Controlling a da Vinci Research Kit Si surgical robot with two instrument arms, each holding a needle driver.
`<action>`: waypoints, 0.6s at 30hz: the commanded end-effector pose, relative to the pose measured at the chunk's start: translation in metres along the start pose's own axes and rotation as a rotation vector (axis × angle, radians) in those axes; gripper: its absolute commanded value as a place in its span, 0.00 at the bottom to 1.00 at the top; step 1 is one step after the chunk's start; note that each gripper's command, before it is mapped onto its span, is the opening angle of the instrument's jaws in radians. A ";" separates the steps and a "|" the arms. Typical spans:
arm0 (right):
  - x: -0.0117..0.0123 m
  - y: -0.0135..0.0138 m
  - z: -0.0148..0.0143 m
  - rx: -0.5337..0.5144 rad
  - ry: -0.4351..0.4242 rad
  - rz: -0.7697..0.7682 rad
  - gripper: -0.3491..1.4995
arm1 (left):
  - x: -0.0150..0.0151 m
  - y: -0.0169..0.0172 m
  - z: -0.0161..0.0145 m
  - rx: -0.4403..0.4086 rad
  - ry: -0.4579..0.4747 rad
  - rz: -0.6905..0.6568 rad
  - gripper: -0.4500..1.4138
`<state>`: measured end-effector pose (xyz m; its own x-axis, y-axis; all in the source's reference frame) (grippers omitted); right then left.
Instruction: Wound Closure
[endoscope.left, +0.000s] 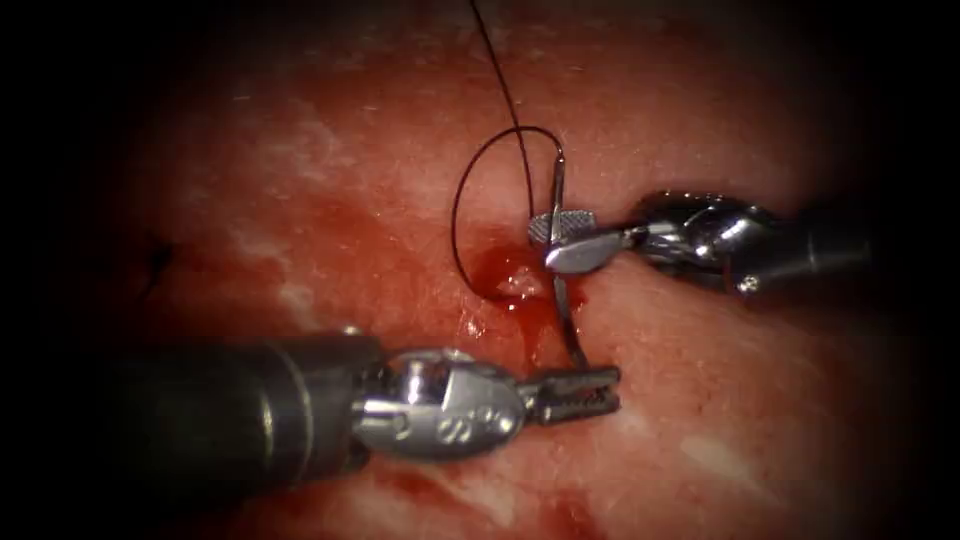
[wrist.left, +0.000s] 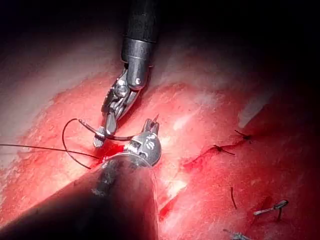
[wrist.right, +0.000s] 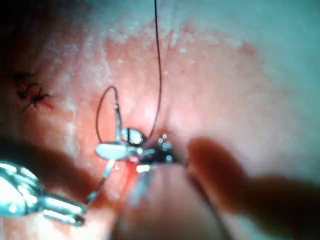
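The curved needle (endoscope.left: 561, 290) stands free above the tissue (endoscope.left: 330, 180), over the cut (endoscope.left: 510, 285) where red fluid pools. My left tool (endoscope.left: 580, 390) comes in from the lower left and is shut on the needle near its lower end (wrist.right: 95, 192). My right tool (endoscope.left: 552, 240) has its jaws open on either side of the needle's middle (wrist.left: 107, 134), with one ridged pad (endoscope.left: 548, 226) showing. Black thread (endoscope.left: 462, 190) loops from the needle's upper end down into the cut, and another strand (endoscope.left: 495, 60) runs up out of view.
Finished stitches with knots (wrist.left: 220, 149) lie further along the cut, and one knot (wrist.right: 34, 97) shows on the left side of the needle. Short cut thread ends (wrist.left: 232, 197) rest on the tissue. A patch of red fluid (endoscope.left: 570, 515) sits near the front edge.
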<state>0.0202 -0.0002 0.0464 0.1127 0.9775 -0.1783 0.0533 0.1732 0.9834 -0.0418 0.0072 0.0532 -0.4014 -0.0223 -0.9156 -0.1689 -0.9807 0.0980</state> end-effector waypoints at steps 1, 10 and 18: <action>-0.0008 0.0003 0.0005 0.002 -0.004 0.000 0.23 | -0.0003 0.0005 0.0007 -0.001 0.001 -0.002 0.00; -0.0009 0.0004 0.0006 0.020 -0.018 -0.002 0.00 | -0.0003 0.0006 0.0008 -0.001 0.000 -0.001 0.00; -0.0004 0.0008 -0.0002 -0.011 0.006 -0.022 0.00 | 0.0006 0.0001 0.0009 -0.013 -0.009 -0.281 0.56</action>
<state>0.0197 0.0002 0.0467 0.1030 0.9734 -0.2046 0.0419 0.2013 0.9786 -0.0424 0.0078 0.0524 -0.3410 0.2805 -0.8972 -0.2708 -0.9433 -0.1920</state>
